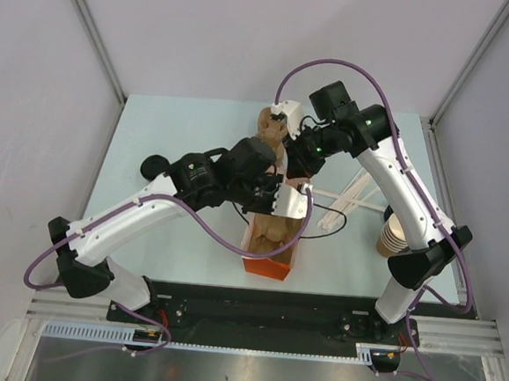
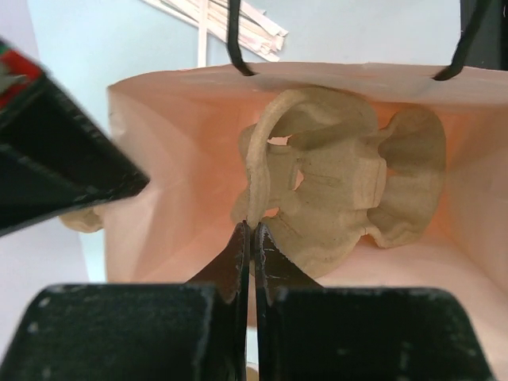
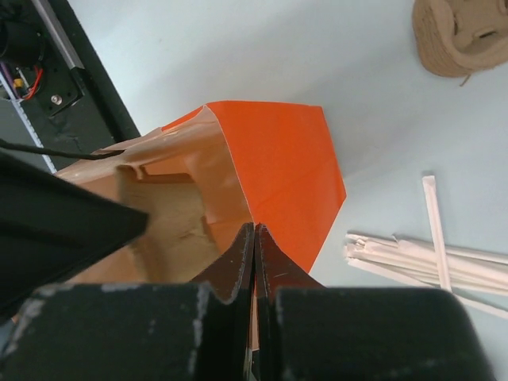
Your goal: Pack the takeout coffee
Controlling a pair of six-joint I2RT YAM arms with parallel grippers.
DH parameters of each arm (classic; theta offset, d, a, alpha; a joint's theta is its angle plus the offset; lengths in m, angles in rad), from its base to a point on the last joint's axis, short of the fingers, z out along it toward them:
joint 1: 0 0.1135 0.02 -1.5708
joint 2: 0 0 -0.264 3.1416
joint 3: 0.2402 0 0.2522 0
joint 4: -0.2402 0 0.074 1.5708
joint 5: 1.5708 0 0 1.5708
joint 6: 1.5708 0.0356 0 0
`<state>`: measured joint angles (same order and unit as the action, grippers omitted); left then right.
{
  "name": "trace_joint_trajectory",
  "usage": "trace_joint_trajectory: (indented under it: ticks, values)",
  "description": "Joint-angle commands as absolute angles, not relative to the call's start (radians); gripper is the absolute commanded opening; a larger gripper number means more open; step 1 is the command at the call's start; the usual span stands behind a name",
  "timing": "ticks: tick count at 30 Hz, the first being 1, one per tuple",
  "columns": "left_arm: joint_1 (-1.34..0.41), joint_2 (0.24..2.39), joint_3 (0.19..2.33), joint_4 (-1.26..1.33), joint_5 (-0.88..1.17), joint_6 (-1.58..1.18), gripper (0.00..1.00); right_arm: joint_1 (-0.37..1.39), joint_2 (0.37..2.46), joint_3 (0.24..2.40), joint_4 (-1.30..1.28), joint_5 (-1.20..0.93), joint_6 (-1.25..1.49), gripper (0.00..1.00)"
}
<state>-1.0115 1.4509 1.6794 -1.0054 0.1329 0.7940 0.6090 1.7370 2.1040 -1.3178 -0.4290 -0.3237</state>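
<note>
Left gripper [image 2: 252, 238]: fingers together, apparently pinching carrier edge inside bag [image 1: 266, 266]. Right gripper [image 3: 254, 238]: fingers together, clamped on bag rim. Carrier [image 2: 341, 182]: inside bag, tilted. Takeout coffee [image 1: 157, 163]: outside bag, well left. Risks: opposed pull tears paper rim; slipped pinch collapses mouth; tilted carrier tips cup.

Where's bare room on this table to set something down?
Bare: the near-left stretch between the left arm and the orange paper bag; the far-left corner behind the round black lid. Crowded: the middle; the right side, with white wrapped straws and a tan paper-cup stack.
</note>
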Motion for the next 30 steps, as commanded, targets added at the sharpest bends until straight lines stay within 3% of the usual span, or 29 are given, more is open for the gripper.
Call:
trace_joint_trajectory:
  ticks: [1,24,27,30]
  values:
    - [-1.028,1.416,1.612,-0.913,0.124,0.759,0.0,0.623,1.7,2.109,-1.301,-0.466,-0.341,0.0]
    - [-1.028,1.506,1.486,-0.861,0.077,0.756,0.0,0.632,1.704,2.112,-1.312,-0.52,-0.351,0.0]
    - [-1.025,1.514,1.483,-0.848,0.064,0.749,0.06,0.629,1.704,2.108,-1.318,-0.528,-0.356,0.0]
    - [-1.023,1.513,1.514,-0.845,0.045,0.746,0.24,0.62,1.703,2.099,-1.321,-0.529,-0.362,0.0]
